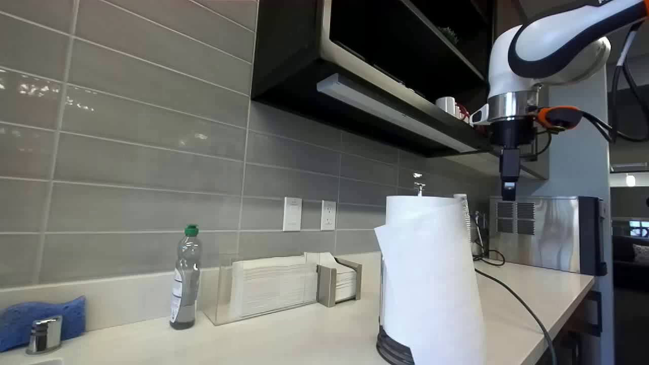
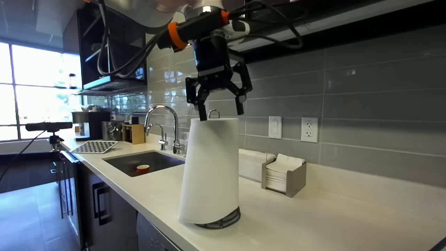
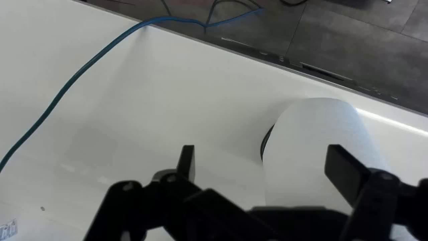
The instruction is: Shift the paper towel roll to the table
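The white paper towel roll stands on its black wire holder, whose base shows beneath it. It sits on the off-white table, and both exterior views show it. The holder's metal top pokes out above the roll. My gripper is open and empty, fingers pointing down. It hangs higher than the roll; in an exterior view the gripper is right of the roll and apart from it. In the wrist view the roll lies below, toward the right finger, with its lower part hidden by the gripper.
A napkin holder and a clear napkin box stand by the tiled wall, near a green-capped bottle. A dark cabinet hangs above. A sink with a faucet lies beyond the roll. A cable crosses the table.
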You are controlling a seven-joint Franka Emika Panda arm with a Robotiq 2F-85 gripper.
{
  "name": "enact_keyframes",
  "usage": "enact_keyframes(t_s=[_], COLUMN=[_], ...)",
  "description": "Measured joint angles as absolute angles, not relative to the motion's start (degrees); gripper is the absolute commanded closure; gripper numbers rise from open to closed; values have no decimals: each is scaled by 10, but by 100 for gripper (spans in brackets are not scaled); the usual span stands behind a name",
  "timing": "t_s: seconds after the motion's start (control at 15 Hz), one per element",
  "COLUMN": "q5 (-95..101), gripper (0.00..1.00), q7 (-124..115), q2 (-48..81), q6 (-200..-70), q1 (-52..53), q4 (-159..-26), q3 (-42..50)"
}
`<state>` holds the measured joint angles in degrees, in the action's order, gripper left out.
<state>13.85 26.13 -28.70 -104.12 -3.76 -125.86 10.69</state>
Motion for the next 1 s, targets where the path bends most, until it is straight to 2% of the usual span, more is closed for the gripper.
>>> enact_keyframes(t_s=[0.47, 1.0], q5=[138, 125], gripper=[0, 0], q7=[262, 336], q2=[-287, -302], q6=[-1041, -993], q1=[-36, 22], q4=[-1259, -1239], q3=[107, 85])
